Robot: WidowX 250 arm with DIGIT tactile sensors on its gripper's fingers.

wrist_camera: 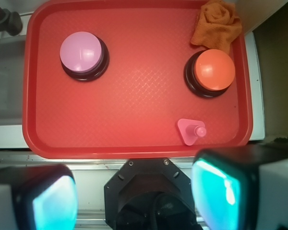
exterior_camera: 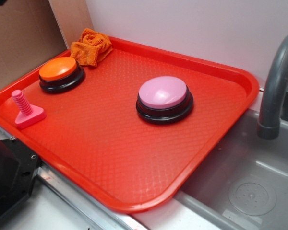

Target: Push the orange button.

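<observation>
The orange button [exterior_camera: 58, 69] has a smooth orange dome on a black round base and sits at the far left of the red tray [exterior_camera: 134, 191]. In the wrist view it [wrist_camera: 213, 69] lies at the upper right. My gripper [wrist_camera: 134, 196] is open and empty, its two teal-padded fingers [wrist_camera: 216, 189] wide apart at the bottom of the wrist view, high above the robot's black base and short of the tray's near edge. The gripper does not show in the exterior view.
A larger pink-topped button [exterior_camera: 163, 93] sits mid-tray. An orange waffle cloth [exterior_camera: 90, 45] lies crumpled in the back corner beside the orange button. A pink screw-shaped toy [exterior_camera: 25, 110] stands at the tray's left. A grey sink [exterior_camera: 249, 191] and faucet [exterior_camera: 273, 86] are at right.
</observation>
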